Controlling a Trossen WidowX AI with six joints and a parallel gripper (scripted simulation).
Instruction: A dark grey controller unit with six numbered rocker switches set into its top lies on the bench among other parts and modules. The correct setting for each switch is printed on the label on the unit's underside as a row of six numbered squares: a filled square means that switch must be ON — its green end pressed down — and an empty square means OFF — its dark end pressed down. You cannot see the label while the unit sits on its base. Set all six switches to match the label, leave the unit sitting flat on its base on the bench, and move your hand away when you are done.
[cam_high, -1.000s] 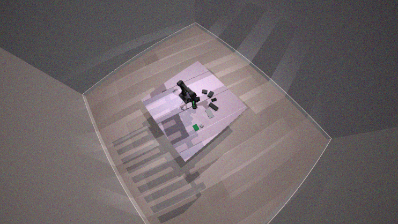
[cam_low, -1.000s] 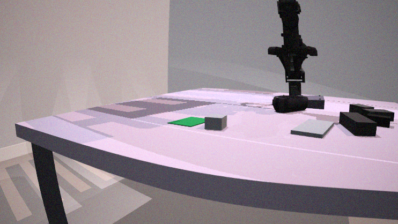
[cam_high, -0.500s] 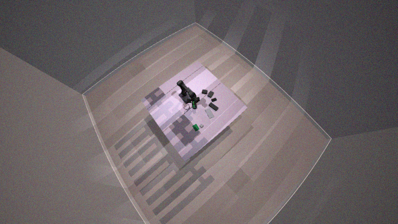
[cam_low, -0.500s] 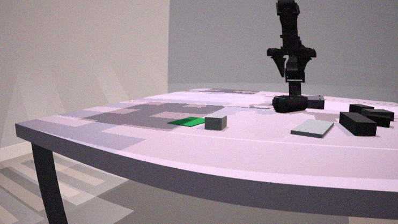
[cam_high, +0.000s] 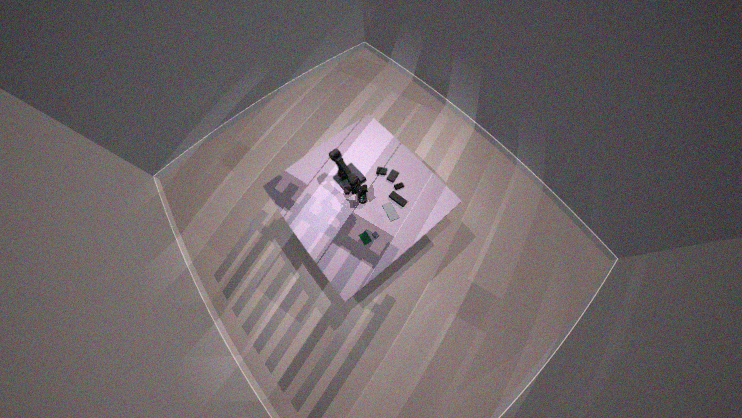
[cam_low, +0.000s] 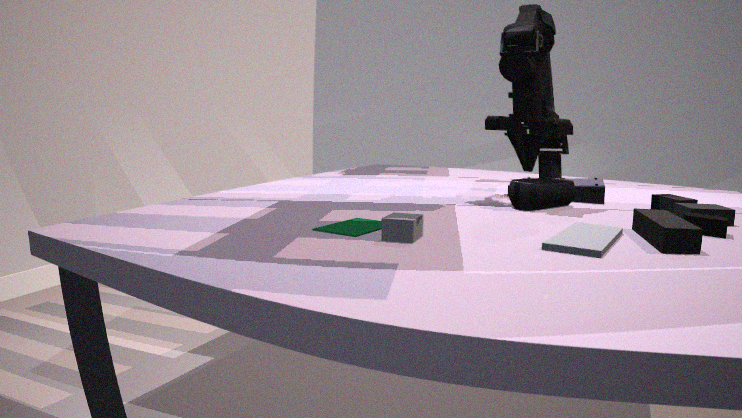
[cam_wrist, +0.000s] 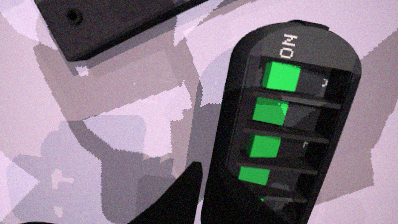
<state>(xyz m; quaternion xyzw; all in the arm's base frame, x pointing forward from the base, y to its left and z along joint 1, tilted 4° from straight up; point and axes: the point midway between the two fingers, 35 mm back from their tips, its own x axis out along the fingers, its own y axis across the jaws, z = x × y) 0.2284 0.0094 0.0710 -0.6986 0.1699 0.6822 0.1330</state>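
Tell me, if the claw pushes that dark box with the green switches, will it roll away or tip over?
Probably not. The controller unit looks flat-bottomed and low, lying on the bench, so it should slide rather than roll or tip. It looks like a stiff, hard shell, so it likely won't bend. Its rounded ends could let it twist if the shut claw pushes off-centre.

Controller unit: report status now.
Pincer shut, holding nothing, low beside the controller unit. Unit flat on base, switches up. Black module nearby, apart.
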